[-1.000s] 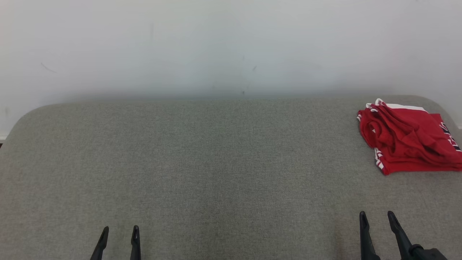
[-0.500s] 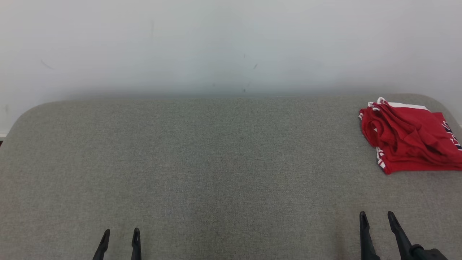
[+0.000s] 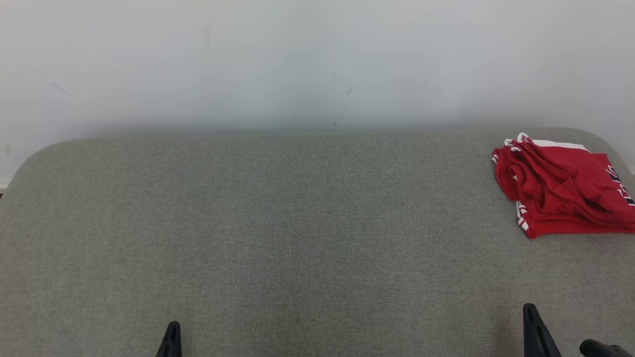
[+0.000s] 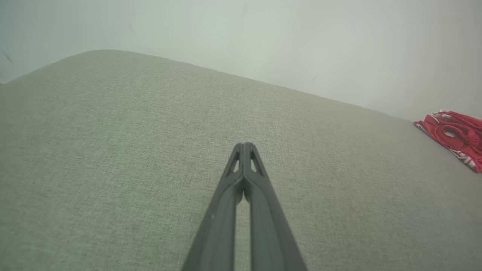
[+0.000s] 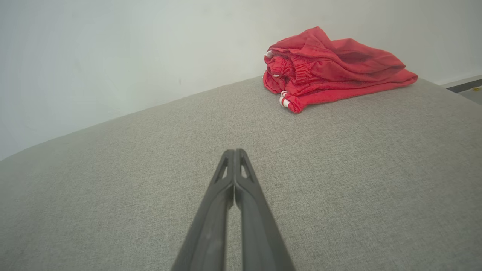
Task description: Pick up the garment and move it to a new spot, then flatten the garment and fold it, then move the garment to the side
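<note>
Head view: one red garment [image 3: 560, 188] with white trim sits bunched and folded at the far right corner of the grey fabric tabletop [image 3: 297, 223], close to the pale wall [image 3: 317, 59]. Two grippers poke in at the bottom, left gripper [image 3: 171, 338] and right gripper [image 3: 533, 323], well apart from the garment.

Left wrist view: the left gripper [image 4: 244, 145] has its jaws pressed together at the tips, holding nothing. One garment [image 4: 453, 131] shows way off at the right edge.

Right wrist view: the right gripper [image 5: 234, 151] also has its jaws together, empty. The garment [image 5: 331, 67] lies ahead, not touching it.
</note>
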{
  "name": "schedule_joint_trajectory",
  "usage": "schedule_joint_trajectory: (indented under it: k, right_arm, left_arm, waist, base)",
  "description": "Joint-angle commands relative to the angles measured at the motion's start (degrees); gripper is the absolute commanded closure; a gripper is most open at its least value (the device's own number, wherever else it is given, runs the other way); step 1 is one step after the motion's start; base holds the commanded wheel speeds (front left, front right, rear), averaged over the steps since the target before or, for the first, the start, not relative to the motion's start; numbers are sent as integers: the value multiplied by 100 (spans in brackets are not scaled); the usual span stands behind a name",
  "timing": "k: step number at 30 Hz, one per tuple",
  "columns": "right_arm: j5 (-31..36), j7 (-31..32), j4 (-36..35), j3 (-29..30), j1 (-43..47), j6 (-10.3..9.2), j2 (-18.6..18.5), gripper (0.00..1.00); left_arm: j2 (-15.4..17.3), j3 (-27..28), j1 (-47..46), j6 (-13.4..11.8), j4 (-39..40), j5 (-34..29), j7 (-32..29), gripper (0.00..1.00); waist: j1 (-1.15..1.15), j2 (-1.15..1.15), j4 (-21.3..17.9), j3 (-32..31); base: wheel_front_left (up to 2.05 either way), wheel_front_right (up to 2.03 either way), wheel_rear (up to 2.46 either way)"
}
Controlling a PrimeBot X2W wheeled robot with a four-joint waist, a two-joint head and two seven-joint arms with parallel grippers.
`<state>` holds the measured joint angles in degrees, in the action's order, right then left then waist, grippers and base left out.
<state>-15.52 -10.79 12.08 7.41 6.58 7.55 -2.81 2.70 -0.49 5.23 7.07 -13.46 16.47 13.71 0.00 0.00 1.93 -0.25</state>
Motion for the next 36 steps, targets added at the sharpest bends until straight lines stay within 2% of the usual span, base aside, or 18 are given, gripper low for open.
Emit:
schedule_joint_trajectory:
  k: [1, 15, 36]
  right_arm:
    - [-264, 71, -78, 75, -161, -1, -8, 100]
    - [-1754, 602, -50, 389, -373, -2, -9, 100]
    - [-3377, 1203, 4, 754, -619, -4, -10, 100]
  left_arm:
    - [10, -37, -205, 2, 42, 272, -27, 100]
    - [12, -261, -621, 17, -175, 1855, -222, 100]
    - [16, -498, -1043, 28, -365, 3575, -444, 100]
  waist:
    - [0, 0, -2, 0]
    - [0, 0, -27, 8]
    - [0, 0, -61, 18]
  base:
    - [0, 0, 0]
    - [0, 0, 0]
    - [0, 0, 0]
